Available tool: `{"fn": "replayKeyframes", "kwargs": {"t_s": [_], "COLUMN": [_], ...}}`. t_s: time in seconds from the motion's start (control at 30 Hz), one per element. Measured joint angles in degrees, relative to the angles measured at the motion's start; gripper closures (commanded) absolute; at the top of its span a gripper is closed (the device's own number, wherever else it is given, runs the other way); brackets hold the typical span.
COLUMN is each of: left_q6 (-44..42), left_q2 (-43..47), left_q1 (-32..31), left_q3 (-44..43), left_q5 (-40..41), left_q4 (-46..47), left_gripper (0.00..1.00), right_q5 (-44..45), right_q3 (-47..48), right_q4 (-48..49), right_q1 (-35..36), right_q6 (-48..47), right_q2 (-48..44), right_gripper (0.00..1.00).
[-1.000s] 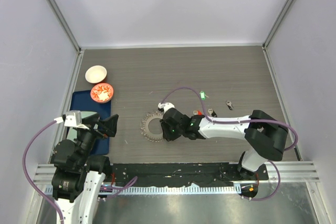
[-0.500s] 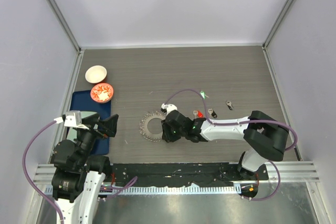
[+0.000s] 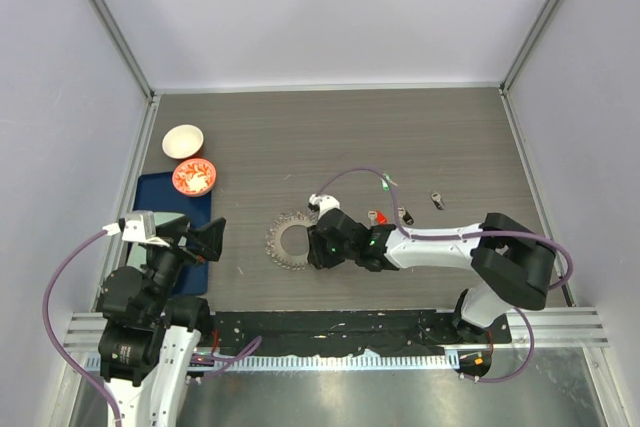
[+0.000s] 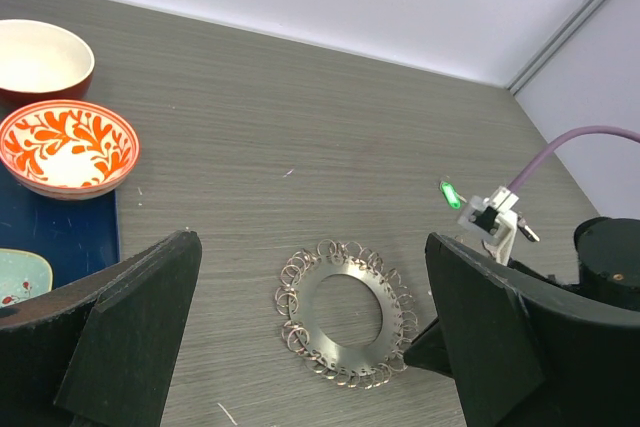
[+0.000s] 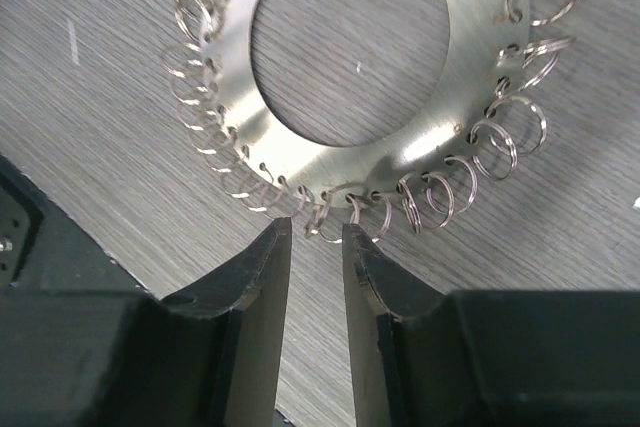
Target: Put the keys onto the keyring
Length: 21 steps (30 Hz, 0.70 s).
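Note:
The keyring [image 3: 276, 243], a flat grey ring fringed with small wire loops, lies flat on the table; it also shows in the left wrist view [image 4: 312, 309] and the right wrist view [image 5: 440, 97]. My right gripper [image 3: 316, 247] is low at its right edge, its jaws a narrow gap apart [image 5: 316, 227], with one small wire loop of the fringe just between the tips, not clamped. A red key [image 3: 377, 215], two black keys [image 3: 403, 214] [image 3: 437, 199] and a green key [image 3: 386, 181] lie to the right. My left gripper [image 3: 197, 239] is wide open and empty [image 4: 310, 247], left of the ring.
A white bowl [image 3: 183, 140] and an orange patterned bowl [image 3: 194, 176] stand at the far left by a blue tray [image 3: 160, 197]. The right arm's purple cable [image 3: 345, 175] arches over the table above the keys. Walls enclose the table on three sides.
The right arm has shifted slightly. The keyring has barely slid left. The left arm has not moved.

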<state>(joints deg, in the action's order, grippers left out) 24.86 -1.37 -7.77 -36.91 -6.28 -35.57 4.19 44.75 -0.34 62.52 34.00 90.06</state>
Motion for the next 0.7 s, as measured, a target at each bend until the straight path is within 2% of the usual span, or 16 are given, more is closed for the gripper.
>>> {"fn": "replayKeyframes", "kwargs": {"t_s": [0.27,0.7], "left_q6": [0.0,0.0], "left_q2": [0.0,0.0], "left_q1": [0.0,0.0], "left_q3": [0.0,0.0], "left_q5": [0.0,0.0], "left_q4": [0.0,0.1], "left_gripper": [0.0,0.0], "right_q5": [2.0,3.7], "right_q3": [-3.8,-10.1], "right_q4": [5.6,14.2], "right_q1": [0.1,1.6], "right_q6": [4.5,13.0], "right_q2": [-6.2,-4.7], "right_gripper": [0.67,0.7]}}
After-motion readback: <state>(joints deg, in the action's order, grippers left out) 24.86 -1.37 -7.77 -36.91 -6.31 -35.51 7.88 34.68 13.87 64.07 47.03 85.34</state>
